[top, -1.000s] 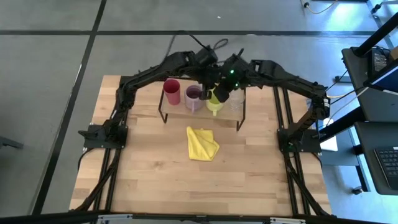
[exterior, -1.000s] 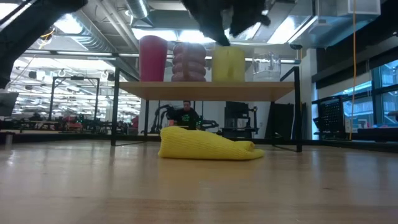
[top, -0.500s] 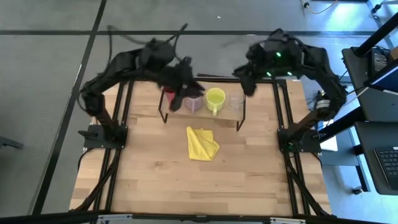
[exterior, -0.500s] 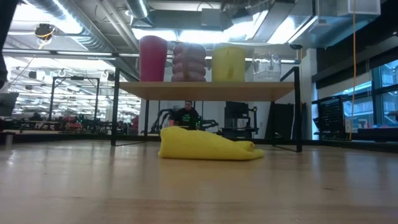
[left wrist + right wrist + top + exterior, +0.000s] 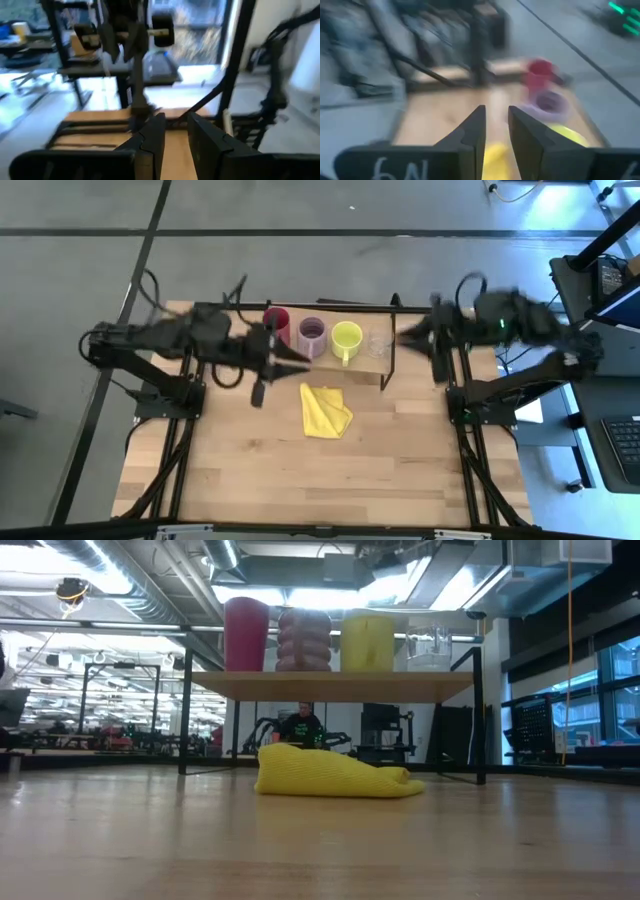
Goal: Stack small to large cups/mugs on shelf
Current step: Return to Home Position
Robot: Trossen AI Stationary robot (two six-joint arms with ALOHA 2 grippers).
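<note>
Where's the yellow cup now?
In the high view, the yellow mug sits on the shelf, between the purple mug on its left and the clear glass on its right.

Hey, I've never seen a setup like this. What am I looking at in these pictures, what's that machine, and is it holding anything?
It is a two-armed robot at a wooden table. One picture looks straight down, one level across the tabletop, and two come from wrist cameras. The left end effector and right end effector are empty and slightly open, near the ends of the shelf. On the shelf stand a red tumbler, purple mug, yellow mug and glass in a row. A yellow cloth lies on the table.
</note>
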